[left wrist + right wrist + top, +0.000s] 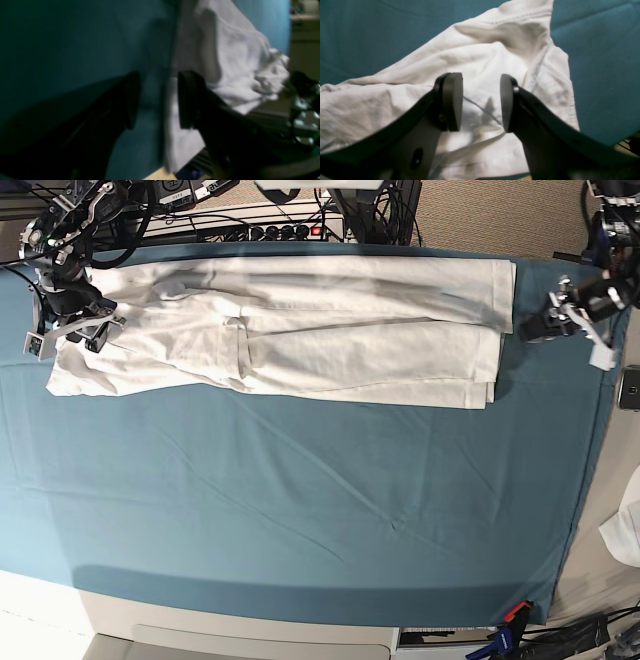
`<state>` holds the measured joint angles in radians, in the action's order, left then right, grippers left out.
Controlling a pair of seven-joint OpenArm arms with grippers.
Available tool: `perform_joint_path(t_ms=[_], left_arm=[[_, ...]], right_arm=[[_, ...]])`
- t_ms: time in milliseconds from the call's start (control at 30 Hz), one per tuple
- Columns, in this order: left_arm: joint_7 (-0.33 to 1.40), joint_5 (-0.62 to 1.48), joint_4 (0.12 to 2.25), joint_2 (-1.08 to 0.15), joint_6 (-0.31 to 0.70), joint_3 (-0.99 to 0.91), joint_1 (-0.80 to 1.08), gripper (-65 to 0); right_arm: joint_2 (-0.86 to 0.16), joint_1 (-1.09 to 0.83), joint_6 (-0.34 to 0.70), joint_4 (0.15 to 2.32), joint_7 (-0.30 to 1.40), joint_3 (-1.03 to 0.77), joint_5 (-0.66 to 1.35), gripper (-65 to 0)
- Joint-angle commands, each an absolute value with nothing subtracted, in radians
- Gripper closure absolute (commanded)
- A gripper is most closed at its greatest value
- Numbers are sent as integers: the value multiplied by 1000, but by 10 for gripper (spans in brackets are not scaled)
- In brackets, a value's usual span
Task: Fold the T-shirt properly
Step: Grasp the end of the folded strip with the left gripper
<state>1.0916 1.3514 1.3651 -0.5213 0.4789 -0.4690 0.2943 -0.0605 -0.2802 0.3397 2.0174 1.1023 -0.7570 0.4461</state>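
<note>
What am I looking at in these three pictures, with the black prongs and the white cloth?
It is a robot with two arms. The overhead picture shows a table under a teal cloth, with a white T-shirt folded into a long strip across the far side. The other two pictures come from cameras on the wrists. The black prongs are pincers. The right gripper hangs over the wrinkled shirt at one end; the left gripper is at the other end, at the shirt's edge. Both are open and hold nothing. A small white cloth scrap lies beside the table.
</note>
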Motion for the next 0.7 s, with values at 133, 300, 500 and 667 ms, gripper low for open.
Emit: perform_joint_path(t_ms=[133, 300, 500, 667], left_arm=[[1121, 1340, 1373, -503, 495, -378, 274, -267], [1121, 1340, 1373, -482, 498, -362, 242, -267], [1122, 1340, 1373, -482, 499, -362, 234, -267], [1122, 1340, 1373, -481, 499, -362, 233, -267]], right_arm=[[-72, -277, 343, 2034, 1080, -761, 455, -248], [-72, -277, 343, 2034, 1079, -761, 452, -248], [-72, -277, 344, 2034, 1074, -761, 452, -248], [-72, -277, 344, 2034, 1073, -761, 452, -248]])
